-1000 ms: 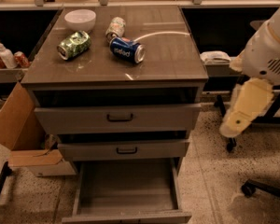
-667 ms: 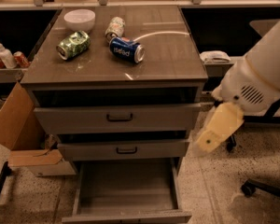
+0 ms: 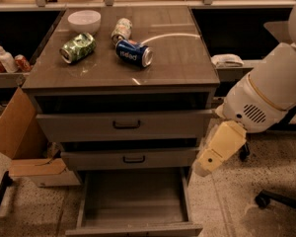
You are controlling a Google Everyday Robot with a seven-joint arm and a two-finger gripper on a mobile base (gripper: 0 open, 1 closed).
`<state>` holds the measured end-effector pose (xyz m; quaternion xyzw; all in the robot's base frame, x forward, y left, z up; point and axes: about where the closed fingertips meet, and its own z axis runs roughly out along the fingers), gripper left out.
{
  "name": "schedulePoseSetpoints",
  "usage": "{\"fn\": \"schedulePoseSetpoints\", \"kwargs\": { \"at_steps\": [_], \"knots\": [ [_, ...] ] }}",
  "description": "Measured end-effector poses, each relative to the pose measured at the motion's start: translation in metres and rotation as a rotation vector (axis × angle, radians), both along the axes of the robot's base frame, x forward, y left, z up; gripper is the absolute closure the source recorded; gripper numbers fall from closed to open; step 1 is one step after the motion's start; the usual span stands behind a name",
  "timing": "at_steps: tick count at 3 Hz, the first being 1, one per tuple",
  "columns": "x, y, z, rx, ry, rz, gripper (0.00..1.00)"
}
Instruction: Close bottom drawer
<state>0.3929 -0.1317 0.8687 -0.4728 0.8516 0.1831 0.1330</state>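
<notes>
- The bottom drawer (image 3: pixel 133 197), a grey-brown laminate box with a deep bare interior, stands pulled well out of the cabinet. It is the lowest of three, and its low front panel lies along the bottom edge of the camera view.
- The gripper (image 3: pixel 207 165), the cream-coloured end of the white arm, hangs just beside the cabinet's right front corner. It is level with the middle drawer (image 3: pixel 130 158) and touches nothing that I can see.
- Whether the gripper is released or clenched I cannot tell; it holds nothing.
- From the gripper, the open drawer lies down and to the left as the camera sees it, with its right side wall nearly underneath.
- The drawer slides along a line running from the camera back into the cabinet. By my judgement, the push must land on the front panel and drive away from the camera.
- That panel sits nearer the camera than the gripper does, so the arm would likely need to come forward and lower first.
- On the cabinet top (image 3: pixel 177 63) lie a green can (image 3: pixel 78 47), a blue can (image 3: pixel 133 52) and a white bowl (image 3: pixel 84 19), well apart from the arm.
</notes>
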Motion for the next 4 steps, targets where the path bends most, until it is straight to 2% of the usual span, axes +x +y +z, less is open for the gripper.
{"fn": "schedulePoseSetpoints", "kwargs": {
  "at_steps": [1, 2, 3, 4],
  "knots": [
    [0.000, 0.000, -0.008, -0.016, -0.003, -0.023, 0.00],
    [0.000, 0.004, -0.055, -0.021, 0.012, -0.024, 0.00],
    [-0.003, 0.015, -0.117, 0.005, 0.029, 0.000, 0.00],
    [-0.004, 0.032, -0.179, 0.067, 0.043, 0.036, 0.00]
  ]
}}
